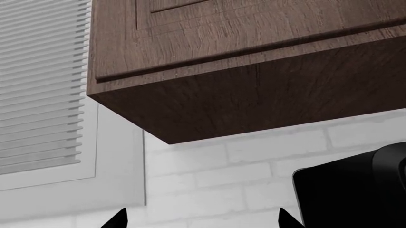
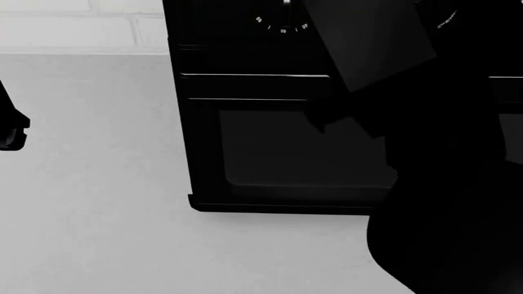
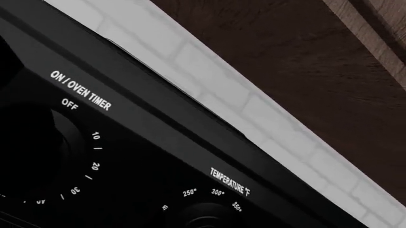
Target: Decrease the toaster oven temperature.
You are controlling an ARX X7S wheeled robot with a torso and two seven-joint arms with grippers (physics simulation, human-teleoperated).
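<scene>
The toaster oven (image 2: 270, 147) is a black box with a dark glass door and silver trim, standing on a pale counter. One dial with white numerals (image 2: 282, 21) shows at its top. The right wrist view is close on its panel: the ON / OVEN TIMER dial (image 3: 38, 156) and the TEMPERATURE °F dial (image 3: 206, 216), marked 250°, 300°, 350°. My right arm (image 2: 441, 184) reaches across the oven's right side, with its fingers lost in the black. My left gripper (image 1: 203, 223) is open and empty, facing the wall beside the oven's corner (image 1: 355, 194).
A brown wooden wall cabinet (image 1: 254, 71) hangs above the oven. White brick wall (image 1: 209, 180) runs behind it and window blinds (image 1: 38, 85) are to one side. Part of my left arm (image 2: 10, 125) shows at the head view's left edge over the pale counter (image 2: 98, 184).
</scene>
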